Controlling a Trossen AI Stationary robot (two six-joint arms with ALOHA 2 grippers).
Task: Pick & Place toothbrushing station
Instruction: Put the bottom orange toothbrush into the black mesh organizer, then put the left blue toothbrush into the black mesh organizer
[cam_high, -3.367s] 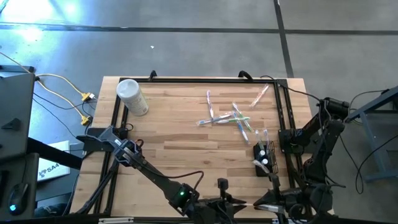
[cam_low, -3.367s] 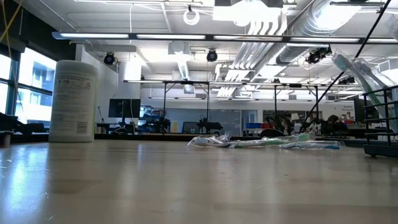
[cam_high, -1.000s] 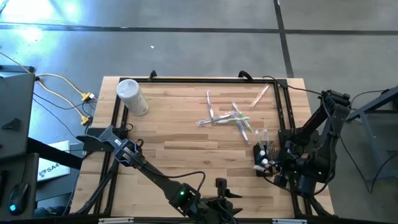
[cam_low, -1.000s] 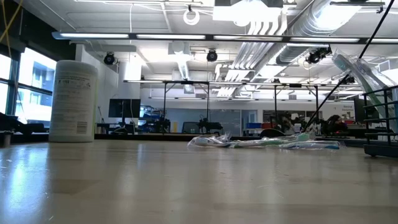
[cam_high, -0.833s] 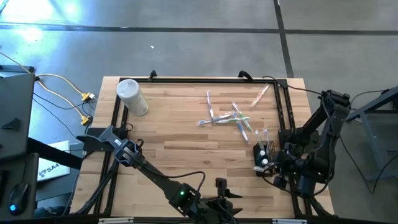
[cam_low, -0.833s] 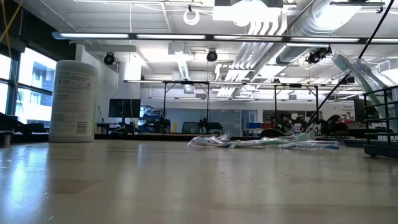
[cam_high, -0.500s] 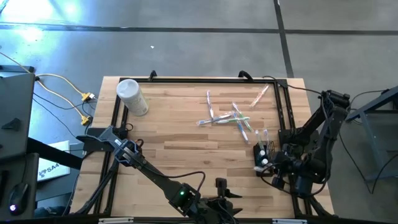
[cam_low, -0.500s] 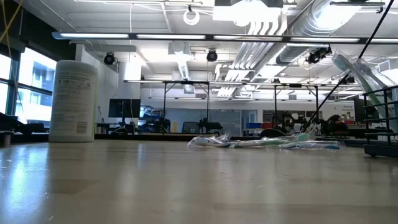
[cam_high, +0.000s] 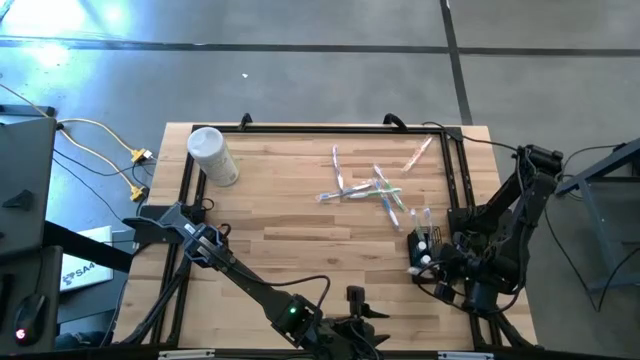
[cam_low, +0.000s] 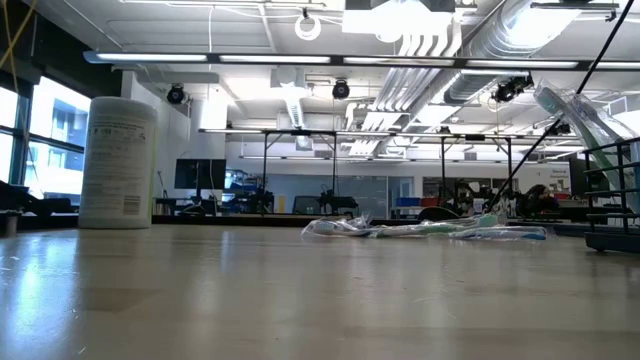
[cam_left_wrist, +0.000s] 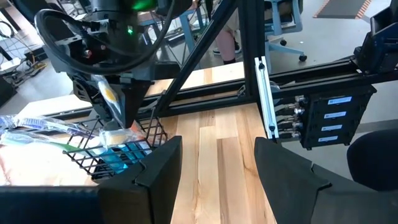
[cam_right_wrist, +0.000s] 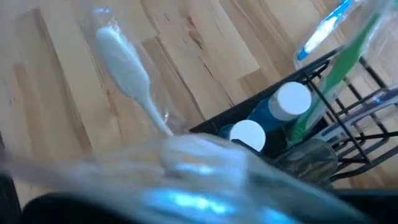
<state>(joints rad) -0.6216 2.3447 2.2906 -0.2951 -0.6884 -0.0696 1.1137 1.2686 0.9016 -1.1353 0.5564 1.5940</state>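
1. High view: shows the black mesh holder (cam_high: 424, 252) near the right edge of the table (cam_high: 290, 220), long axis running from the near edge toward the far one. Finds loose toothbrushes (cam_high: 372, 187) crossed in a heap toward the far middle, pointing several ways. Places the right gripper (cam_high: 441, 276) just beside the holder's near end and the left gripper (cam_high: 358, 322) waiting at the near edge. Notes a white canister (cam_high: 212, 156) at the far left.
2. Low view: catches the toothbrushes (cam_low: 430, 229) lying flat and the holder (cam_low: 615, 215) cut by the frame edge.
3. Left wrist view: sets the right gripper (cam_left_wrist: 118, 102) right over the holder (cam_left_wrist: 115, 158), with a wrapped toothbrush (cam_left_wrist: 107, 99) slanting down into it; cannot tell whether spread or pinching. Shows the left gripper (cam_left_wrist: 217, 171) part open, holding nothing.
4. Right wrist view: looks down on 2 white-capped teal tubes (cam_right_wrist: 292, 99) standing upright in the holder (cam_right_wrist: 348, 146).
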